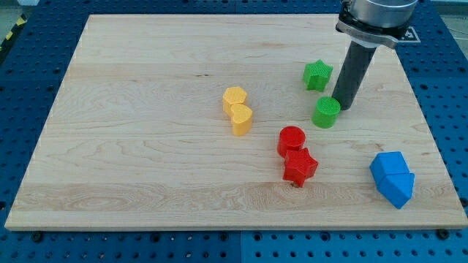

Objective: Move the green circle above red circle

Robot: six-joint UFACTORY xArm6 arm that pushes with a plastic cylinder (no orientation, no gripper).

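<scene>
The green circle (326,112) lies on the wooden board, up and to the right of the red circle (291,139). My tip (343,107) rests against the green circle's upper right side. The rod rises from there to the view's top right. A red star (300,166) touches the red circle from below.
A green star (317,74) lies just above the green circle, left of the rod. Two yellow blocks (238,108) sit together near the board's middle. Two blue blocks (393,177) sit together at the lower right. The board's right edge (431,131) is near.
</scene>
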